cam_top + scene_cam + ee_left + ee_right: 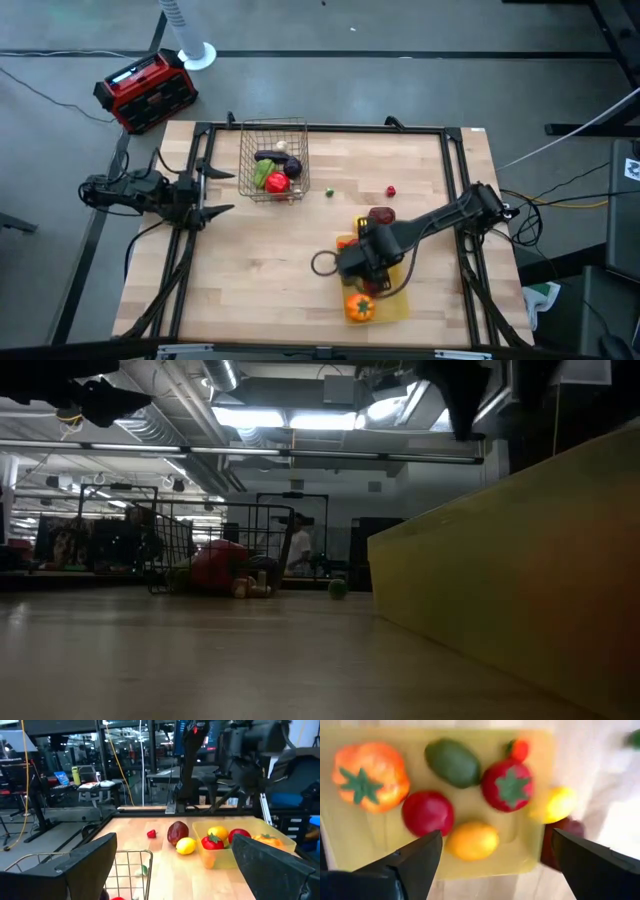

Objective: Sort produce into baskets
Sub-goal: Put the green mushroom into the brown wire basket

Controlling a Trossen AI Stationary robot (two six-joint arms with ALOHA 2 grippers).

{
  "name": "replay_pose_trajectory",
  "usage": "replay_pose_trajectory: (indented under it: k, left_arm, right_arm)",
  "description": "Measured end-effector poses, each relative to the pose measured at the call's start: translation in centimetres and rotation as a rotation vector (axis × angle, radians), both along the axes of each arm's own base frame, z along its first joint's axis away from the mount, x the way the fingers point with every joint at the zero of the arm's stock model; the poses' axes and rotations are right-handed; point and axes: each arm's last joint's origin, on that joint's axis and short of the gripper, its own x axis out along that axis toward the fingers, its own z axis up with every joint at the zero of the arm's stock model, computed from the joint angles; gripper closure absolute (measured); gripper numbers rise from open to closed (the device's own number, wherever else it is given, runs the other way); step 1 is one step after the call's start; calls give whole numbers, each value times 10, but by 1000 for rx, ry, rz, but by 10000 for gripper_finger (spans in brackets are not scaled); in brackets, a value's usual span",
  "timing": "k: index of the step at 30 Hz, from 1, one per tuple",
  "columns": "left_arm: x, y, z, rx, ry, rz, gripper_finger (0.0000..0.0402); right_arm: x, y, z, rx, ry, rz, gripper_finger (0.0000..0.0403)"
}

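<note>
Right gripper [492, 865] over the yellow tray [350, 850], jaws spread wide, nothing between them. Directly below and between the fingers: a yellow lemon-like piece [471, 840] in the tray, a red round fruit [427, 813] next to it. Also in the tray: orange pumpkin-like piece with green stem [369, 775], green avocado-like piece [452, 762], red tomato with green top [508, 785], small red-orange piece [519, 749] at the far rim. A second yellow piece [555, 804] sits at the tray's edge; inside or outside, cannot tell. A dark red fruit [560, 840] lies on the counter just beside the tray.

Left gripper [213, 190] at the counter's left edge, jaws released and empty, beside the wire basket [273, 160], well apart from the tray. Basket holds a purple eggplant [270, 155], a red piece [277, 183], a green piece [262, 173] and a whitish piece [281, 146].

Loose on the wooden counter [250, 270] between basket and tray: a small green piece [329, 193] and a small red piece [391, 190]. The right arm lies across the tray in the high view and hides part of it.

Off the counter on the grey floor: a red-and-black box [145, 90] and a white fan base [196, 55]. The low view shows a workshop with ceiling lights and a person [298, 550] standing far behind the basket.
</note>
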Motion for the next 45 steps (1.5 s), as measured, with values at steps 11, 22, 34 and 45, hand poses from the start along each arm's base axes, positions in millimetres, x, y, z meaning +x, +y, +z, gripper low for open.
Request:
replay_pose_trajectory:
  k: [11, 22, 34, 45]
  left_arm:
    - [18, -3, -30, 1, -15, -2, 9]
    - [32, -6, -62, 8, -71, -9, 9]
    - [34, -4, -65, 89, -122, 15, 9]
    - [34, -1, -66, 11, -122, 46, 9]
  right_arm:
    - [-9, -76, 55, -30, -270, -68, 37]
    - [17, -158, 9, 93, -477, -108, 37]
    - [22, -228, -39, 100, -662, -311, 37]
    - [39, -234, -86, 44, -545, -390, 51]
